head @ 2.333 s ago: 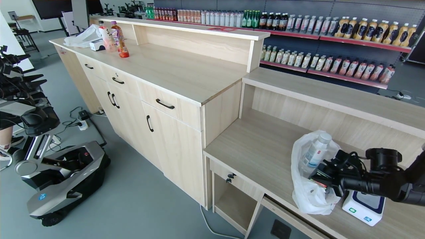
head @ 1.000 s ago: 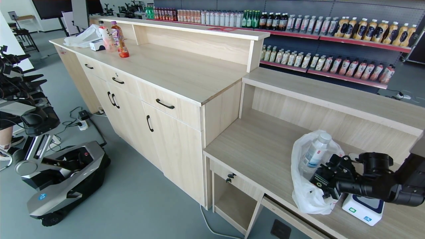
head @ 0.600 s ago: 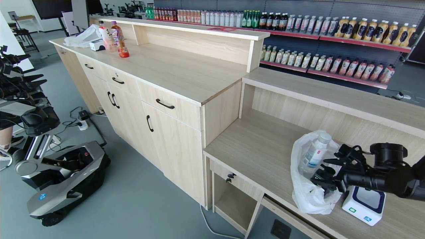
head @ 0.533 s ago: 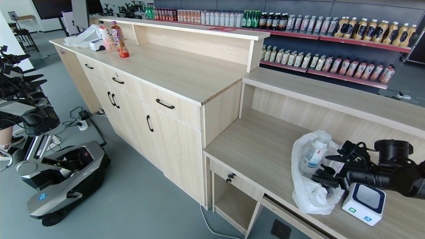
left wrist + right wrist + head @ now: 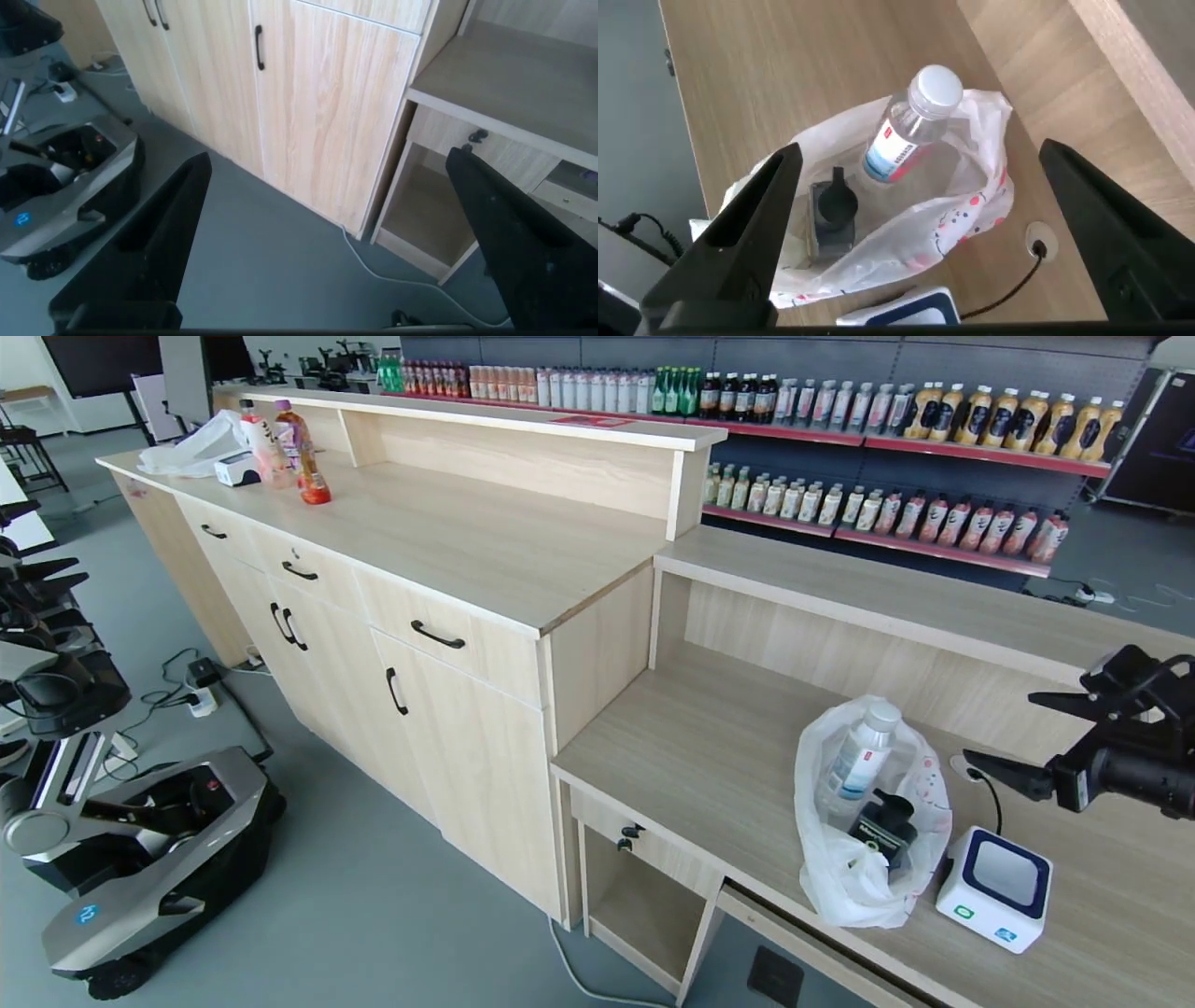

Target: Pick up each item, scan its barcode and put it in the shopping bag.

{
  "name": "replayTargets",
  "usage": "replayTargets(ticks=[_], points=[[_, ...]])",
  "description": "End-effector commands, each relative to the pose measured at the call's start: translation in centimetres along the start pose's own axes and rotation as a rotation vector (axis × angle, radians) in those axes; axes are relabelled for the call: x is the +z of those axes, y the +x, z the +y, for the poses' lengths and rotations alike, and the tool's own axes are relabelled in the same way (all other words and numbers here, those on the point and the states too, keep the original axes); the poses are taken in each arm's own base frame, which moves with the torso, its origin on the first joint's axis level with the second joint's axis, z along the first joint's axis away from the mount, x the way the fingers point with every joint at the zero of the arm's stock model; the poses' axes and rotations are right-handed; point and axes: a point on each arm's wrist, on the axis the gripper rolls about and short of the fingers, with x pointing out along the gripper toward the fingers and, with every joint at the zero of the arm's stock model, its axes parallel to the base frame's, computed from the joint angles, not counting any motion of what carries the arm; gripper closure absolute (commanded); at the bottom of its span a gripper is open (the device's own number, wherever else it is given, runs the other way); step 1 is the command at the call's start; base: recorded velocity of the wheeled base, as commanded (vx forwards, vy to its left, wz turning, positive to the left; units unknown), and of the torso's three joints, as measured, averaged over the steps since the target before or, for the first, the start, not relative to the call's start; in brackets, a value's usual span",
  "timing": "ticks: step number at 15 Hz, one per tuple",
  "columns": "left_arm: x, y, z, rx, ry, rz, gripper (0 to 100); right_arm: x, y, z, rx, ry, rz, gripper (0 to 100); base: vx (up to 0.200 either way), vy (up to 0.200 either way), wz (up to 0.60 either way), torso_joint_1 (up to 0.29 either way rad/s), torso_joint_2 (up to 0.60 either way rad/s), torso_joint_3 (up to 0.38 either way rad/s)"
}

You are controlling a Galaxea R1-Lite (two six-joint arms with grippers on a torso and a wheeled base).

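- Now in thin white plastic shopping bag [image 5: 826,882], near front edge of pale wooden desk [image 5: 709,756]: clear white-capped plastic bottle [image 5: 857,758], leaning, long axis cap-up toward back panel.
- Beside it, dark black-capped container [image 5: 882,826].
- Touching bag's right: white box scanner [image 5: 994,889].
- Right gripper [image 5: 999,726] spread wide, empty, right of bag above desk.
- Left gripper [image 5: 327,159] fingers apart, over grey floor [image 5: 262,247].

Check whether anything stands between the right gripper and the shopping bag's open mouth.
Nothing visible does. The right gripper, open, hangs above and beside the shopping bag, with only air between them. The clear bottle and a dark item are inside the bag.
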Motion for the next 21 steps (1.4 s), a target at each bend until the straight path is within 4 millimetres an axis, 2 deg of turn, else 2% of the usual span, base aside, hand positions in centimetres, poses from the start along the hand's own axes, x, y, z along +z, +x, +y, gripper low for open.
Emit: replayTargets(ticks=[1,3,5,10,11,14,16,17,18,19,21], points=[[0.0,0.0,0.0,0.001,0.0,-0.001,0,3.1,-2.1,-0.5,-0.098,-0.014,-0.061,0,0.0,0.0,-0.6,0.002,0.01,0.012],[0.0,0.0,0.0,0.001,0.0,-0.001,0,5.0,-2.7,-0.2,-0.239,0.097,-0.041,0,0.0,0.0,-0.6,0.012,0.0,0.005],[0.0,0.0,0.0,0.001,0.0,-0.001,0,5.3,-2.9,-0.1,-0.292,0.122,-0.026,0,0.0,0.0,-0.6,0.0,0.0,0.007],[0.0,0.0,0.0,0.0,0.0,-0.001,0,6.1,-5.6,1.4,-0.439,0.235,0.08,0,0.0,0.0,-0.6,0.001,0.0,0.002],[0.0,0.0,0.0,0.0,0.0,-0.001,0,6.4,-6.7,2.9,-0.471,0.3,0.107,0,0.0,0.0,-0.6,0.002,0.0,-0.002],[0.0,0.0,0.0,0.001,0.0,-0.001,0,6.7,-9.6,6.2,-0.498,0.352,0.077,0,0.0,0.0,-0.6,0.001,0.0,-0.001],[0.0,0.0,0.0,0.001,0.0,-0.001,0,4.8,-13.1,10.0,-0.481,0.396,0.023,0,0.0,0.0,0.0,0.0,0.0,0.0],[0.0,0.0,0.0,0.0,0.0,-0.001,0,3.9,-14.3,11.3,-0.479,0.405,0.01,0,0.0,0.0,0.0,0.0,0.0,0.0],[0.0,0.0,0.0,0.001,0.0,-0.001,0,2.1,-16.2,14.0,-0.431,0.423,-0.035,0,0.0,0.0,0.0,0.0,0.0,0.0],[0.0,0.0,0.0,0.0,0.0,-0.001,0,1.1,-17.3,15.5,-0.385,0.432,-0.087,0,0.0,0.0,0.0,0.0,0.0,0.0],[0.0,0.0,0.0,0.001,0.0,-0.001,0,0.0,-19.3,17.3,-0.36,0.41,-0.176,0,0.0,0.0,0.0,0.0,0.0,0.0]])
